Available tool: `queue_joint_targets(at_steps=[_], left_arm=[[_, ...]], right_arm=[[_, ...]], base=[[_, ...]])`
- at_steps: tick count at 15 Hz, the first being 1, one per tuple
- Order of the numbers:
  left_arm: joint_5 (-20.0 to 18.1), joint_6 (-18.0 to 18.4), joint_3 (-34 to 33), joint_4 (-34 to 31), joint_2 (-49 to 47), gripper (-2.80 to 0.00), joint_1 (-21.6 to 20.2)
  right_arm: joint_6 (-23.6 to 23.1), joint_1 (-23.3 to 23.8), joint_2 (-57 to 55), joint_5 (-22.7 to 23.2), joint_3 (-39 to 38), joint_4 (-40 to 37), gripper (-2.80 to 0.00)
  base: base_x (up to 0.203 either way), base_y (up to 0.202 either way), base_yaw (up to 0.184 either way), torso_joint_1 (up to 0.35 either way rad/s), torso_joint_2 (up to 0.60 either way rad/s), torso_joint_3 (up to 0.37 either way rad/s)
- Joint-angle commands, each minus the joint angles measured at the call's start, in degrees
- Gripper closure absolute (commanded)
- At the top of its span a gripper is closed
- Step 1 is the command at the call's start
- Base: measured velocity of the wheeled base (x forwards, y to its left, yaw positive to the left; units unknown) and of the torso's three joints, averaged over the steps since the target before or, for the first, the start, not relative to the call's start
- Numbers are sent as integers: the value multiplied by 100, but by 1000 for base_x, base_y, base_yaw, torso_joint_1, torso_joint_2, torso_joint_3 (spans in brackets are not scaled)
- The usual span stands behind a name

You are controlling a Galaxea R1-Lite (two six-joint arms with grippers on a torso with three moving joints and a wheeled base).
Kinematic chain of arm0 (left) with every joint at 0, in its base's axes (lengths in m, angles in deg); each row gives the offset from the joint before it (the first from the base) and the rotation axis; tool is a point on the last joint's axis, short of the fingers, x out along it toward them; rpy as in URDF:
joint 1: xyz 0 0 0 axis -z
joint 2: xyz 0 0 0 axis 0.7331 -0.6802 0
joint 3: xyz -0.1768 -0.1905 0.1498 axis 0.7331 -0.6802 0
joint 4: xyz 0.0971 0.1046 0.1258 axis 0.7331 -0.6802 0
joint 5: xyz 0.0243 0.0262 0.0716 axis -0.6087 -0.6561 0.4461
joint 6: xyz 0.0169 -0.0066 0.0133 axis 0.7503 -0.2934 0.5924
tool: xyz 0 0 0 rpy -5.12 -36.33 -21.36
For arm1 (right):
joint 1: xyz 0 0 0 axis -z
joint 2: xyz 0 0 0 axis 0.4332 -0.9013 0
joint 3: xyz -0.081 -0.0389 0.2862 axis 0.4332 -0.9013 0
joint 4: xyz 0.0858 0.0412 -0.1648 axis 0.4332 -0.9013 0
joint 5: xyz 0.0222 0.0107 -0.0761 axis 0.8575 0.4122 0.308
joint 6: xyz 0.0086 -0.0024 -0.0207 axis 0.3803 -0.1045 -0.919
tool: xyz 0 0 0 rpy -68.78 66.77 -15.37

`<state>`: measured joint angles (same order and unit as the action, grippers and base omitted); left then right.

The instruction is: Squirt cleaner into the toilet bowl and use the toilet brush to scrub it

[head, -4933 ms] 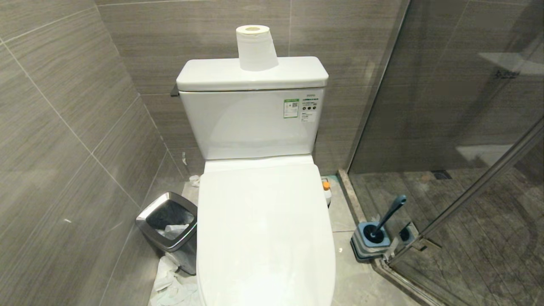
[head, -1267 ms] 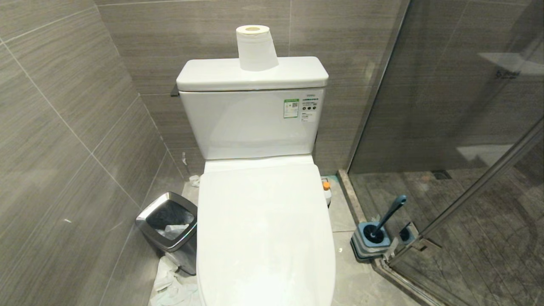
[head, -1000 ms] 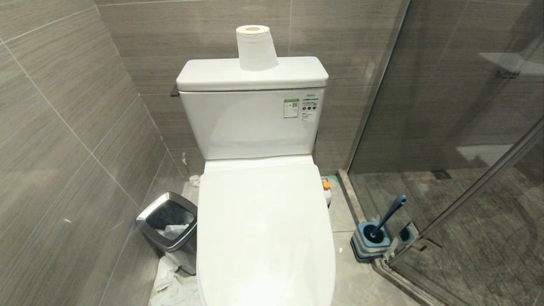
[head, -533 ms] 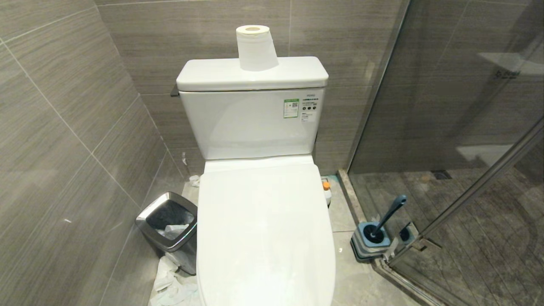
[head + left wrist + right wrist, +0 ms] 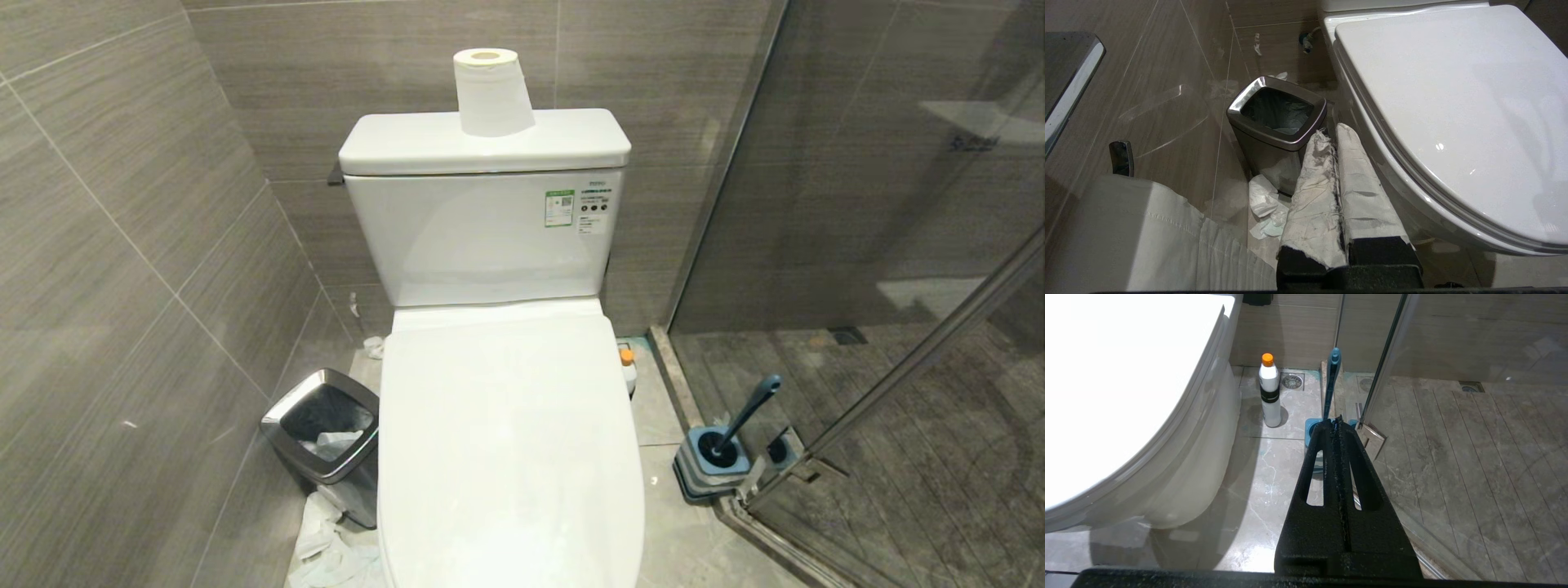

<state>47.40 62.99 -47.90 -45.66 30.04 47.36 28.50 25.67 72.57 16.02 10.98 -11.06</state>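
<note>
Toilet bowl (image 5: 506,457) with lid down, covering the basin; cistern behind it carries a paper roll (image 5: 492,91) on its top. Cistern front bears a green-bordered label (image 5: 559,207) with a QR code and a second white sticker with black dots beside it; text too small to read.

Cleaner (image 5: 1269,391): white bottle, orange cap, dark band round the middle, upright on the floor just beside the bowl's right flank, near a floor drain (image 5: 1291,381).

Toilet brush (image 5: 744,416) stands tilted in its square holder (image 5: 713,461) by the glass shower door (image 5: 882,245).

Waste bin (image 5: 1277,126), steel rim, on the floor left of the bowl; crumpled tissue (image 5: 1265,206) at its base.

Left tool (image 5: 1331,141), wrapped in paper-like covering, pressed together, empty, held back in front of the bin. Right tool (image 5: 1336,421) pressed together, empty, before the brush holder.
</note>
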Motion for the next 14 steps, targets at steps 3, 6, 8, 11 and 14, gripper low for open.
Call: queue_joint_targets(at_steps=[3, 6, 8, 11, 14], left_arm=[[2, 1, -1, 1, -7, 0, 4], [-4, 1, -1, 1, -7, 0, 4], [-6, 1, -1, -7, -7, 0, 4], [2, 1, -1, -2, -7, 0, 4], [-4, 1, -1, -2, -7, 0, 4]], right_arm=[[-5, 0, -9, 4, -1, 2, 0], [-5, 0, -9, -2, -1, 2, 0], [-5, 0, -9, -3, -1, 2, 0], [-5, 0, -9, 4, -1, 2, 0], [-5, 0, -9, -4, -1, 2, 0]], base=[[0, 0, 0, 0, 0, 0], [0, 0, 0, 0, 0, 0], [0, 0, 0, 0, 0, 0], [0, 0, 0, 0, 0, 0], [0, 0, 0, 0, 0, 0]])
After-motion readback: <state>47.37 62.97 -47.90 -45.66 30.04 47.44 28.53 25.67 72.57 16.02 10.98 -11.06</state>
